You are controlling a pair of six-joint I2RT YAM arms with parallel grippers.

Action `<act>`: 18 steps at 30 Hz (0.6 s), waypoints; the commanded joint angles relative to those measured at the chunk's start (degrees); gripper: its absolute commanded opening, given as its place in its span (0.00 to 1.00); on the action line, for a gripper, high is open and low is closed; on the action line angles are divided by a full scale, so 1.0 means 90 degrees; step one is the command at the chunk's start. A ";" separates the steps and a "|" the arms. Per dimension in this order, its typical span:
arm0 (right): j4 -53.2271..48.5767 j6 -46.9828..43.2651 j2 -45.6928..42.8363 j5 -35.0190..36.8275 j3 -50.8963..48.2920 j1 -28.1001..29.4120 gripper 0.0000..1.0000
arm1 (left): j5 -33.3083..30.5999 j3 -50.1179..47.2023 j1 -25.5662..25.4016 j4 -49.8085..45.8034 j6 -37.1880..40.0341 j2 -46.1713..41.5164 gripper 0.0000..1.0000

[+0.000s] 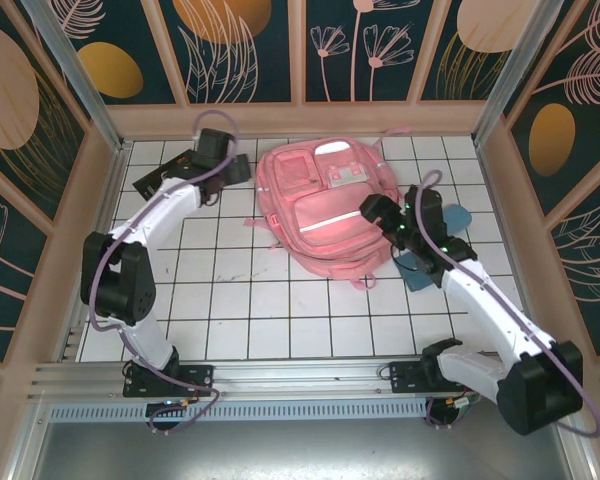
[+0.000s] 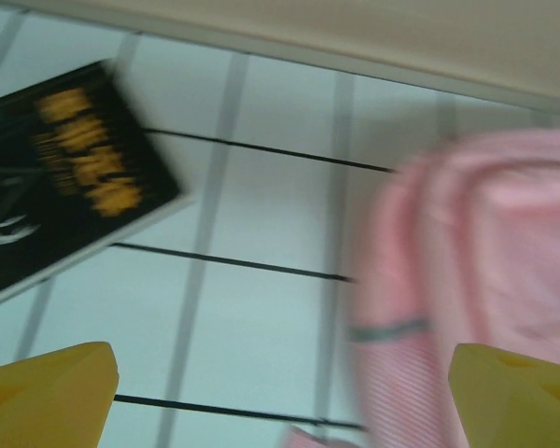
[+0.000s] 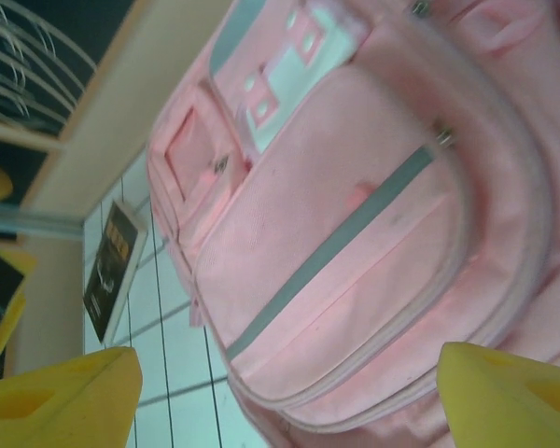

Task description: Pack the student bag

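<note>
Blurred feed: I see a black book (image 2: 65,177), yellow lettering, left on white tiles (image 2: 271,205); student bag (image 2: 485,271) right; left gripper (image 2: 280,401) spread wide.

Ahead of my right jaws I read the bag (image 3: 355,233) as pink woven cloth, matt, with stitched seams. Its strip (image 3: 345,238) looks smoother, a dull grey band from here. The zip pull (image 3: 441,136) looks metallic. Ahead and left of my left jaws, the book (image 2: 65,177) has a smooth black cover; blur hides its sheen. Beneath both jaw pairs the table (image 2: 261,215) is smooth white tile with dark joints. My fingers (image 2: 47,397) look like matt yellow plastic. The arm shells (image 1: 490,300) look like glossy white plastic.
</note>
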 commanded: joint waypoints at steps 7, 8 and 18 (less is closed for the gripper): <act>0.0534 -0.0154 0.0867 -0.0153 0.0626 0.0664 0.82 | 0.0731 0.0278 0.1628 0.0554 -0.0522 0.1250 0.91; 0.0556 -0.0150 0.0900 -0.0158 0.0634 0.0701 0.82 | 0.0787 0.0359 0.1712 0.0563 -0.0576 0.1410 0.91; 0.0575 -0.0041 0.0974 -0.0164 0.0532 0.0871 0.82 | 0.0935 0.1075 0.2150 0.0205 -0.0749 0.2651 0.90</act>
